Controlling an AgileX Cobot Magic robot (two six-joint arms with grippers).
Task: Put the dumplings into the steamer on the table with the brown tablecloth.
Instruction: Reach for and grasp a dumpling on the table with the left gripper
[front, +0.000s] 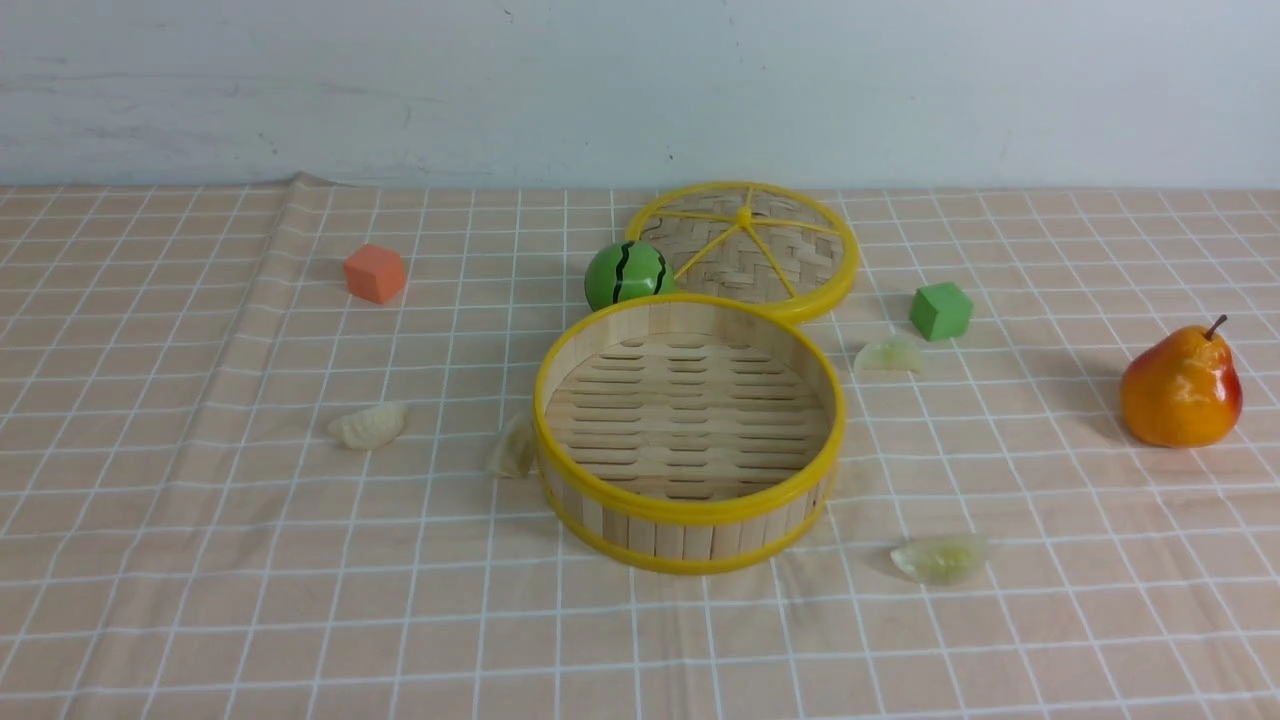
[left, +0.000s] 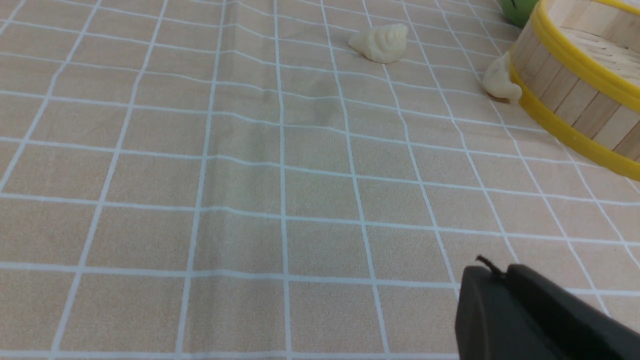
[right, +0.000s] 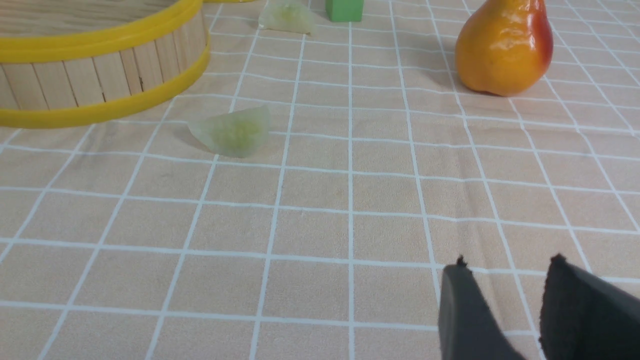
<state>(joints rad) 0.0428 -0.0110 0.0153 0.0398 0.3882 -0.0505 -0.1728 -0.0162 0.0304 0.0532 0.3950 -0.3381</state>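
While the steamer (front: 688, 515) is found empty, all four dumplings (front: 369, 425) are left on the tablecloth (front: 200, 560) around it — nothing is gripped: left gripper (left: 495, 272) closed, right gripper (right: 507, 265) partly parted.

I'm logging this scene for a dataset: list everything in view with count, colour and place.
Steamer: one, bamboo with yellow rims, centre, empty.
Lid: one, woven, yellow-spoked, just behind steamer.
Cream dumplings: two, left of steamer, one against its wall.
Green dumplings: two, translucent, right of steamer, one farther, one nearer.
Watermelon ball: one, green striped, left of lid.
Orange cube: one, far left.
Green cube: one, right of lid.
Pear: one, orange-red, far right.
Tablecloth: one, peach with white grid, under everything.
Left jaws: black, shut, empty.
Right jaws: black, open, empty.
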